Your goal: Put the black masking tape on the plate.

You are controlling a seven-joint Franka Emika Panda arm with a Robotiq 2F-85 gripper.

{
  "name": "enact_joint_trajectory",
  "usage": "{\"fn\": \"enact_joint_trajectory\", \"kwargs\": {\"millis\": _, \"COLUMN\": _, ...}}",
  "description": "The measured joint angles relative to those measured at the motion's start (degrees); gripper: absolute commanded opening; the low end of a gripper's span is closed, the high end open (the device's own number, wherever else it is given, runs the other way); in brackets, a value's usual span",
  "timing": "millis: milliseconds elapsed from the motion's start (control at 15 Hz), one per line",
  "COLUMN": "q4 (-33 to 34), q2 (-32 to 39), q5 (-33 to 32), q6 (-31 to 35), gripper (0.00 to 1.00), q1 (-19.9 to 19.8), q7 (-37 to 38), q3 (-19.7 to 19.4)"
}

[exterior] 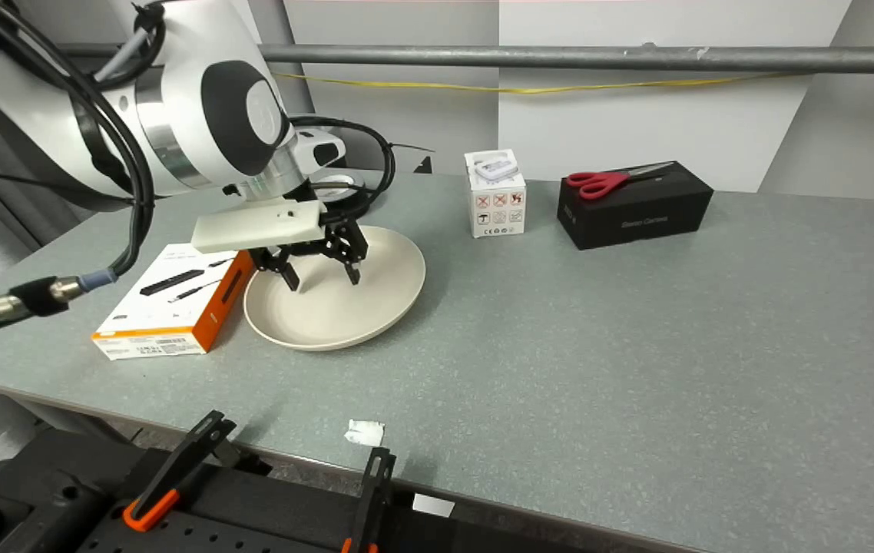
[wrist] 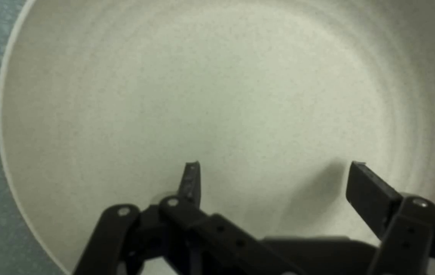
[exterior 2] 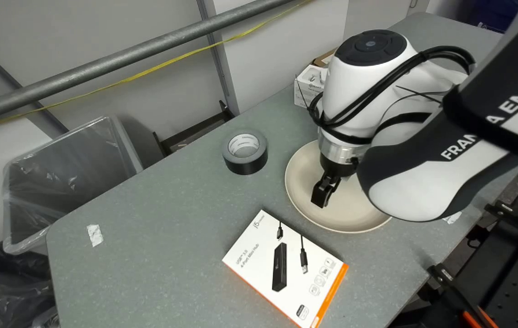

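Observation:
The black masking tape (exterior 2: 247, 166) lies flat on the table beside the plate, its pale inner core facing up. In an exterior view the wrist and cables partly hide the tape (exterior: 345, 193). The cream-white plate (exterior: 387, 307) is bare where it shows; the arm covers part of the plate (exterior 2: 302, 196) in an exterior view. My gripper (exterior: 323, 281) points down over the plate, open and empty. In the wrist view the fingers of the gripper (wrist: 273, 163) are wide apart above the plate (wrist: 217, 95), with a finger shadow on its surface.
An orange-edged white box (exterior: 168, 296) lies close beside the plate. A small white box (exterior: 497, 201) and a black box (exterior: 637, 207) with red scissors (exterior: 598, 183) on top stand near the wall. Clamps (exterior: 375, 491) sit at the robot-side edge. A bin (exterior 2: 72, 168) stands beyond the table.

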Motion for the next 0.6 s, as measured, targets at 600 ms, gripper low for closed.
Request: {"fn": "enact_joint_trajectory", "kwargs": {"millis": 600, "q4": 2.18, "q2": -8.76, "q5": 0.00, "q6": 1.33, "gripper": 1.00, "q1": 0.43, "q7": 0.99, "q3": 0.02}}
